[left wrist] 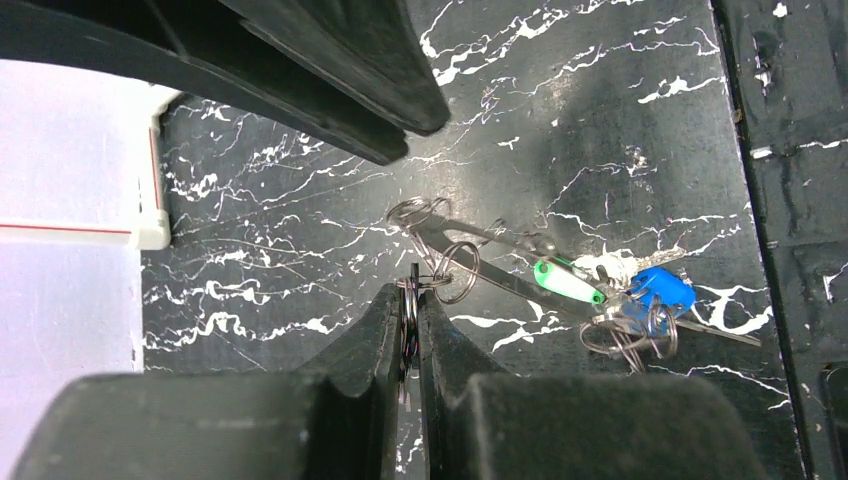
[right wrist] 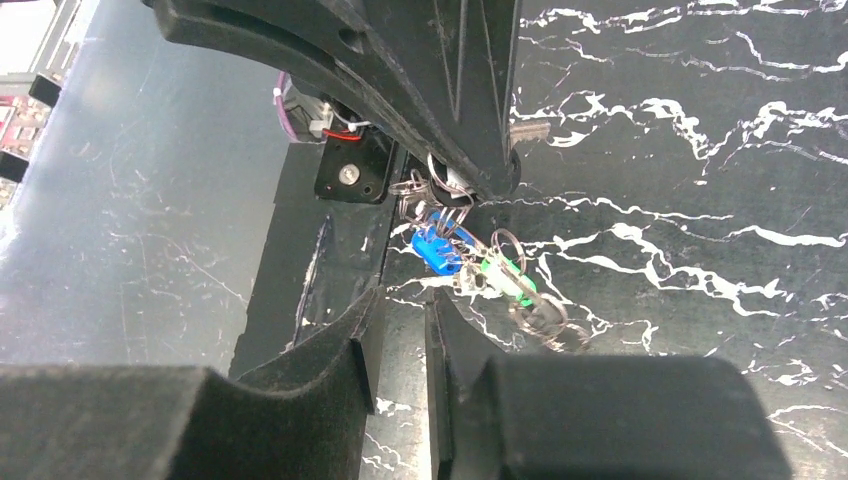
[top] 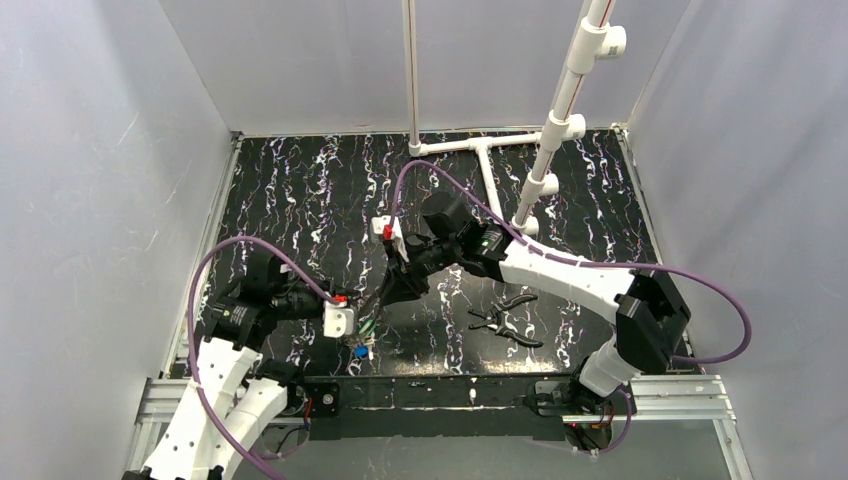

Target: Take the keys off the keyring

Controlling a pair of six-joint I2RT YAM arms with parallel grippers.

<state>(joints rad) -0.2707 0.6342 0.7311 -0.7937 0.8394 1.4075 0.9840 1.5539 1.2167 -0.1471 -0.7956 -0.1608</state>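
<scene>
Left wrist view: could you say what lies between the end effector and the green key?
A small silvery ring and a slim metal blade, in that view.

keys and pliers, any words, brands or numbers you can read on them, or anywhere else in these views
None: no text can be read in any view.
blue key head: plain plastic, no print showing.
green key head: plain, no print showing.
pliers: too small to tell whether they carry a brand.

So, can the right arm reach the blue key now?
Probably yes: the blue key sits bare just ahead of the right gripper, nothing between; the left gripper pinches the keyring.
</scene>
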